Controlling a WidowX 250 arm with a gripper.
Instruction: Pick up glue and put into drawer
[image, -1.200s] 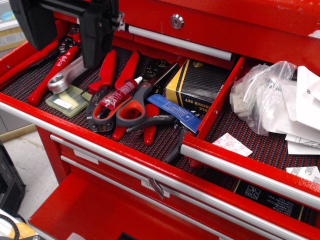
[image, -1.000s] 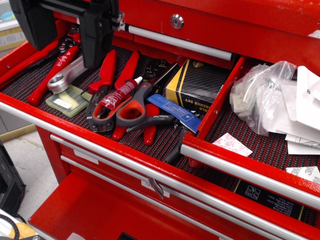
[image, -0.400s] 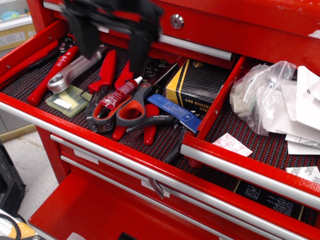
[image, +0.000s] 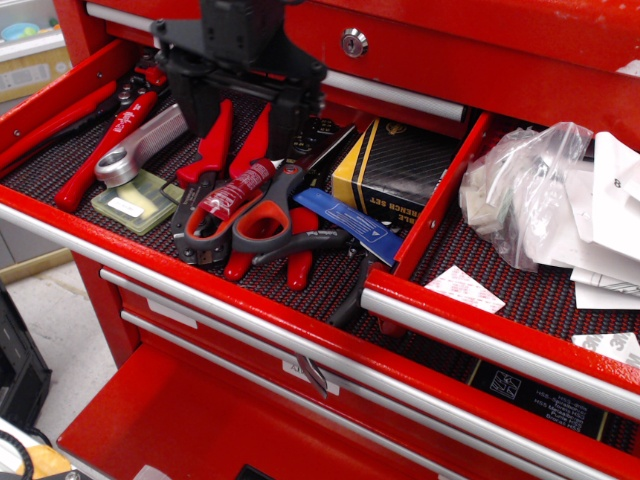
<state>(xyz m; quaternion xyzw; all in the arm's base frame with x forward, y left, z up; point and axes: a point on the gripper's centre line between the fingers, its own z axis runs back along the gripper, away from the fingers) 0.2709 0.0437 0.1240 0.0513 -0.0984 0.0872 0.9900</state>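
The glue (image: 236, 188), a slim red bottle with a white-printed label, lies slanted across the red-and-grey scissors (image: 245, 215) in the open left drawer (image: 120, 245). Its nozzle end points up-right, right at my right finger. My gripper (image: 240, 138) is black, open and empty. It hangs over the drawer just behind and above the glue, with one finger (image: 186, 105) to the left and the other (image: 292, 135) to the right of the bottle's upper end.
Red-handled pliers (image: 212, 140), a wrench (image: 135, 150), a green-edged card (image: 132, 203), a blue strip (image: 350, 225) and a black-and-yellow box (image: 392, 165) share the drawer. A second open drawer (image: 480, 340) at right holds plastic bags and papers. A lower drawer (image: 190, 420) stands open below.
My gripper has moved from the top left corner to the right and down, and now hangs over the glue's upper end. The glue and tools have not moved.
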